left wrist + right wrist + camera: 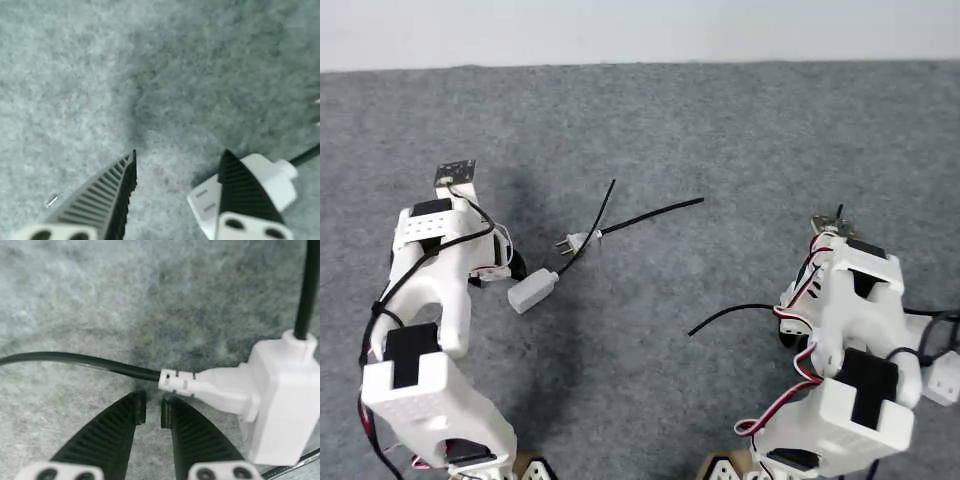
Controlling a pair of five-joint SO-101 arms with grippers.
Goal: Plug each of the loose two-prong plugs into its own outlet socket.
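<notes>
Loose plug (578,240): small white moulded body, two bare metal prongs, thin black cord (650,215) trailing off over the carpet (720,120). Flat on the table between the two arms, nearer the left one, prongs toward the left socket block (532,290) yet apart from it.

Left socket block: smooth white plastic, boxy with softened edges, its own black lead (605,205) crossing the plug's cord close to the plug. Just beside the left gripper (179,165): ribbed black fingers spread wide, one passing in front of the block, contact impossible to judge, nothing clamped.

Seated plug (200,385): white, with a ridged collar, pushed into the side of the right socket block (280,405), a glossy white rectangular box. Shiny black cable (75,360) running away from the collar. Right gripper (152,412) just beside that collar, seemingly clear of it: ribbed black tips almost together, a thin slit between, holding nothing.

Under everything, grey carpet, short, fuzzy and mottled.
</notes>
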